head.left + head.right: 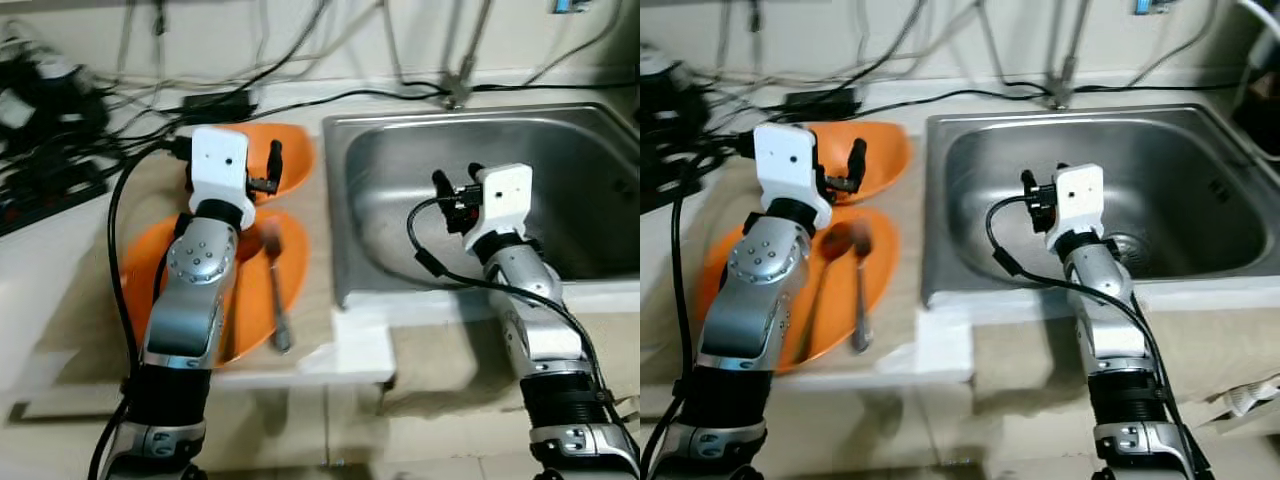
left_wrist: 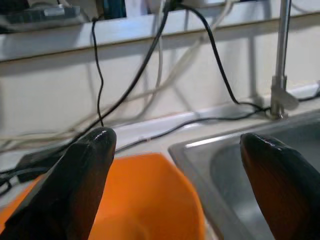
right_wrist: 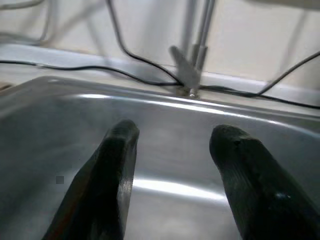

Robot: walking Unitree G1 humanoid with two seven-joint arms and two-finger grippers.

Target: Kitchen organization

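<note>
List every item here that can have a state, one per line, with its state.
Left gripper: open, holding nothing, above the far plate.
Right gripper: open, holding nothing, over the sink.
Sink: no dishes visible.
Far plate: bare.
Near plate: holds a spoon and a fork.

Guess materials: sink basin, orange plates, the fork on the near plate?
Sink basin: looks like brushed stainless steel, grey with soft streaky glare. Orange plates: likely plastic, uniform saturated colour and a dull sheen. Fork: apparently metal, grey handle with a glint; blur leaves it open.
</note>
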